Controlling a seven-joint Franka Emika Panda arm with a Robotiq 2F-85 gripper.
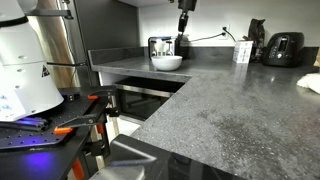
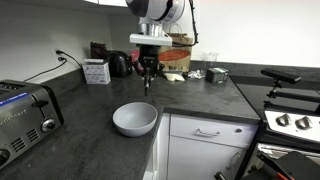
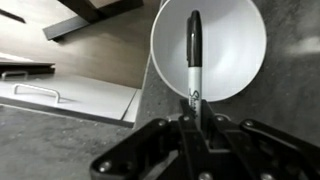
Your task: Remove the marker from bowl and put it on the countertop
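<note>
Overhead: black end effector [image 2: 148,72] clamped on thin whitish black-capped marker [image 3: 193,55] — poised above glossy round white bowl [image 2: 135,120].

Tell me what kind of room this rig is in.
Most likely a kitchen. There's a speckled grey countertop over white cabinets, a toaster sitting on it, and what looks like a stove with knobs next to the counter's end.
</note>
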